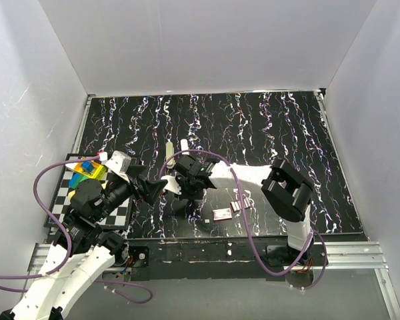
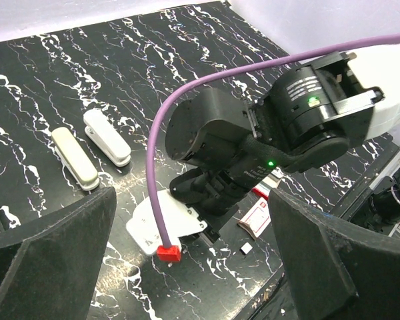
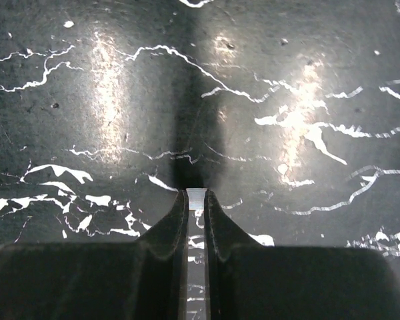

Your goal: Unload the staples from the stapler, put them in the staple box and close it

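**Black marbled mat, right arm pinching something thin**

Black mat with white veins covers the whole table, so everything pale really pops. Closest in, the left gripper hangs well above the mat with its dark fingers spread as wide as they go, holding nothing. It points straight at the right gripper, which is tipped nose-down just beyond it.

In the right wrist view, its fingers are almost together, with only a sliver of gap, and a thin pale strip is pinched between the tips. I can't tell if that's the staples or part of the stapler.

The flat white plastic piece on that gripper is its camera mount. A small red-and-white staple box sits near it, toward the right arm's base.

Off to the left sits a checkerboard card with colourful toy blocks on it. Farther back, a cream oblong plastic piece and a white oblong plastic piece lie side by side. Plain white walls box it all in.
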`<state>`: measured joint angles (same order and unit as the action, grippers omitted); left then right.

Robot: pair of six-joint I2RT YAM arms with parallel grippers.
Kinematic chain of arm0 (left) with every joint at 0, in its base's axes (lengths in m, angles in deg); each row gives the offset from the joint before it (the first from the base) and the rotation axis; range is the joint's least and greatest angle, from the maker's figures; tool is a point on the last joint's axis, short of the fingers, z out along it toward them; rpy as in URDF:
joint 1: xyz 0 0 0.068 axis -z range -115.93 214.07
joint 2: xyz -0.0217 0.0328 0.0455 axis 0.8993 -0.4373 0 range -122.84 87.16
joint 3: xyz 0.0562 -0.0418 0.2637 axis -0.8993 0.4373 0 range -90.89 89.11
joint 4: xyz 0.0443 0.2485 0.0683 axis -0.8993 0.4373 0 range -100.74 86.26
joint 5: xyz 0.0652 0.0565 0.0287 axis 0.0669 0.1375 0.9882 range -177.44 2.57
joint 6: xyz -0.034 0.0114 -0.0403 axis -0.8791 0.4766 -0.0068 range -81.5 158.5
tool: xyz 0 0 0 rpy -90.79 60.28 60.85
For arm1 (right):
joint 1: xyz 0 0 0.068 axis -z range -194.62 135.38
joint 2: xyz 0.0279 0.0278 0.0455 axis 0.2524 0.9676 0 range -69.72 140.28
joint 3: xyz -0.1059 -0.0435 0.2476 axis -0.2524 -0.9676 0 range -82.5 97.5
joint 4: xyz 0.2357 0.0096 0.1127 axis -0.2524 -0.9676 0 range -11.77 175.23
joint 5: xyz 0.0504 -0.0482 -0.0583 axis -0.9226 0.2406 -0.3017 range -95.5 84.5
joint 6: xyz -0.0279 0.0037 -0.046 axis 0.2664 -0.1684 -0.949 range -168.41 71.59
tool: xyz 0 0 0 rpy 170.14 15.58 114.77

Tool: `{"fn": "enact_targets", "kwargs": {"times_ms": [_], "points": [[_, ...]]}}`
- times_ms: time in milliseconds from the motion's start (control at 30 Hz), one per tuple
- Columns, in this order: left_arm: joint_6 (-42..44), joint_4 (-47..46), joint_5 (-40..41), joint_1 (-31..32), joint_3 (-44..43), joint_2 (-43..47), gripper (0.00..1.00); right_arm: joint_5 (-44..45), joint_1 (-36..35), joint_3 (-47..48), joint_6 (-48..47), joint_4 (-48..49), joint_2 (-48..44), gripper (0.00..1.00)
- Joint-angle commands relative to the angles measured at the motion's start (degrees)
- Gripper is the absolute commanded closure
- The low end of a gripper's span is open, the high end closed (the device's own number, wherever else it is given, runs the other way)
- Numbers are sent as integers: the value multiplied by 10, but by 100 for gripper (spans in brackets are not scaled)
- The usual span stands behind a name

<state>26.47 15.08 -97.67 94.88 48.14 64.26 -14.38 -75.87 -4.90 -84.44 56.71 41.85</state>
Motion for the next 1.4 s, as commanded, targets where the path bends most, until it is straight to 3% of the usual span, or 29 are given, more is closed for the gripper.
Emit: {"fn": "enact_targets", "kwargs": {"times_ms": [0,167,767,1367], "points": [[-2,7,13,-4,-1,0,2,40,-3,-12,46,22,-65,94],[-4,6,24,-4,1,-2,2,72,-3,-61,103,38,-138,94],[-7,7,52,-4,5,-10,2,267,-2,-208,390,-84,-386,92],[-8,11,66,-4,5,-29,2,286,67,-308,544,-76,-406,92]]}}
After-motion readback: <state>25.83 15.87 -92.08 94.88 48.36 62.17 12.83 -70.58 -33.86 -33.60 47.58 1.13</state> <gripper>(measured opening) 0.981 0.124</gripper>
